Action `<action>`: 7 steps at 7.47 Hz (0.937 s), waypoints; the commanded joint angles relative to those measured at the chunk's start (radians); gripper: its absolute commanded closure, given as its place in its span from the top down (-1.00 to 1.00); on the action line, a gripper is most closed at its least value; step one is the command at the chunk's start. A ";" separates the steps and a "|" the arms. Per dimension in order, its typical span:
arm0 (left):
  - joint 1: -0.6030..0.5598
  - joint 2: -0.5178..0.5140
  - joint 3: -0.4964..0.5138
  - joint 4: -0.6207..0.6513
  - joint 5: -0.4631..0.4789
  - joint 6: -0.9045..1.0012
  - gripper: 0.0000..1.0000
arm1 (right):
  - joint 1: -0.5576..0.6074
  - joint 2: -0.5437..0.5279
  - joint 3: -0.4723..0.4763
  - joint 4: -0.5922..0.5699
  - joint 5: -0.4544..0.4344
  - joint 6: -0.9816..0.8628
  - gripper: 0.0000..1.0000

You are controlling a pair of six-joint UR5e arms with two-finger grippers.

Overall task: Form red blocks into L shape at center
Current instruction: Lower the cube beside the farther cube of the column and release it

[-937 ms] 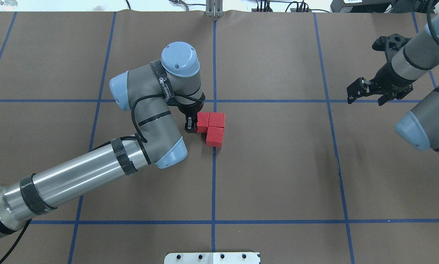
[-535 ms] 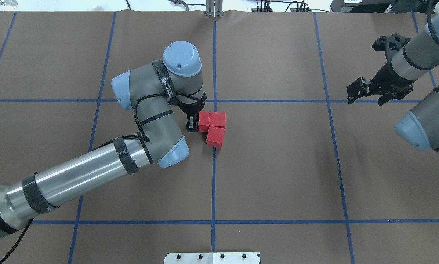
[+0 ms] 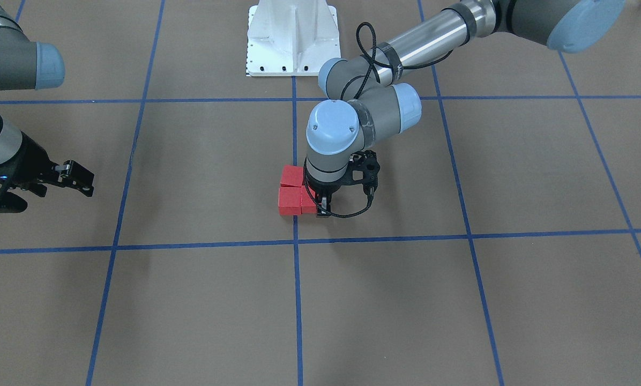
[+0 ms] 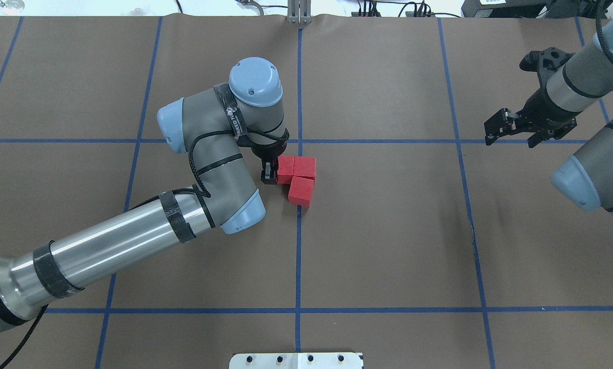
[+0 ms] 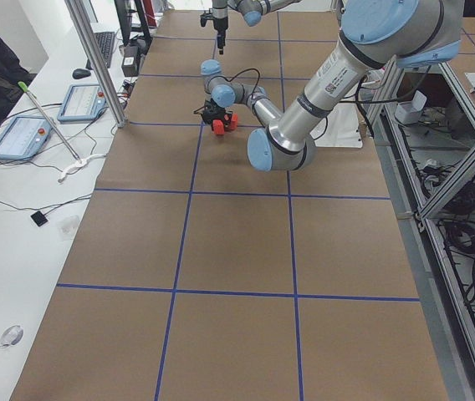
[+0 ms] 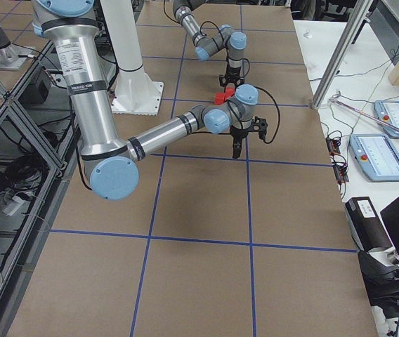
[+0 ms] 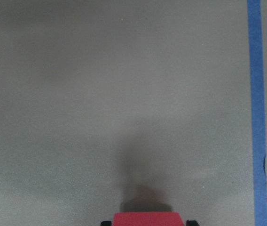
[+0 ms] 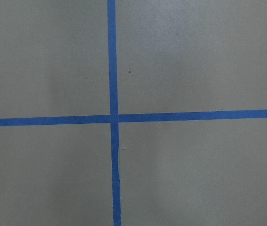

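Three red blocks lie together in an L on the brown floor, just robot-side of the blue tape crossing [image 4: 299, 141]. Two sit side by side [image 4: 286, 168] [image 4: 305, 167] and the third [image 4: 300, 191] is below the right one. They also show in the front view [image 3: 290, 201]. My left gripper [image 4: 271, 172] points down at the left end of the row and is shut on the left block. In the left wrist view that block [image 7: 146, 219] fills the space between the fingertips. My right gripper [image 4: 509, 139] is open and empty, far to the right.
The white robot base [image 4: 296, 360] stands at the near table edge, also in the front view [image 3: 292, 37]. My left arm's elbow and forearm [image 4: 132, 238] lie over the floor left of the blocks. Cables and stands line the far edge.
My left wrist has shifted a little to the right, and the red blocks have moved slightly right with it. The right arm has not moved.
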 commanded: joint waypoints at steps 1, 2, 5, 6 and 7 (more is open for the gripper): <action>0.002 0.000 0.001 0.000 0.001 0.001 -1.00 | 0.001 0.000 0.001 0.001 0.000 -0.001 1.00; 0.002 0.001 0.001 0.000 0.001 0.004 -0.93 | -0.001 0.000 -0.001 -0.001 0.000 0.000 1.00; 0.002 0.001 0.001 0.002 0.002 0.002 1.00 | -0.001 0.000 -0.001 -0.001 0.002 0.000 1.00; 0.002 0.000 0.001 0.002 0.002 0.002 1.00 | -0.001 0.000 -0.001 -0.001 0.002 0.000 1.00; 0.002 0.000 0.000 0.002 0.001 0.002 1.00 | -0.001 0.000 -0.001 -0.001 0.002 0.000 1.00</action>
